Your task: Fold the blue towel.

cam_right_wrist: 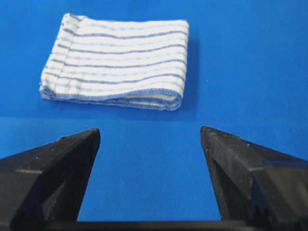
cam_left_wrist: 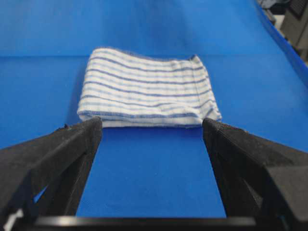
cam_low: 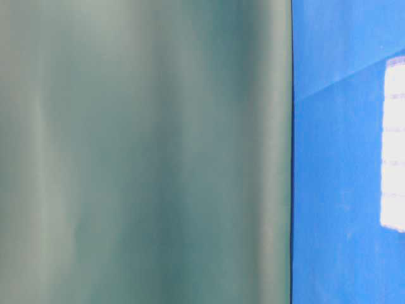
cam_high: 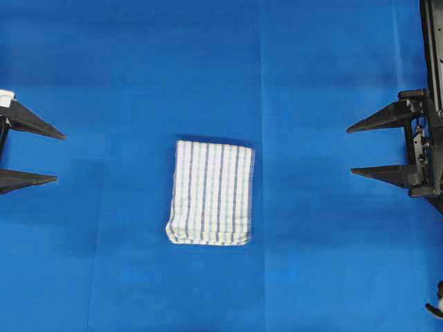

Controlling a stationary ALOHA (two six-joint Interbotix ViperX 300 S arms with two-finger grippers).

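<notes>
**Overhead exterior: folded towel at centre, both claws wide and empty**

Overhead exterior view: blue towel (cam_high: 210, 193), white with thin dark-blue and light-blue stripes, folded into a compact layered rectangle in the middle of the blue table covering (cam_high: 311, 277), stripes running top to bottom. Left gripper (cam_high: 59, 158) at the left edge, jaws spread apart, holding nothing, well clear of the cloth. Right gripper (cam_high: 349, 149) at the right edge, likewise spread and empty, also well apart from the towel.

Left wrist view: towel (cam_left_wrist: 147, 90) ahead of the parted fingers (cam_left_wrist: 82, 144), untouched. Right wrist view: towel (cam_right_wrist: 118, 60) ahead and to the left, stacked layers showing along its near edge. Table-level view: mostly blurred grey-green surface (cam_low: 145, 152); towel edge (cam_low: 393, 142) barely visible at far right.
</notes>
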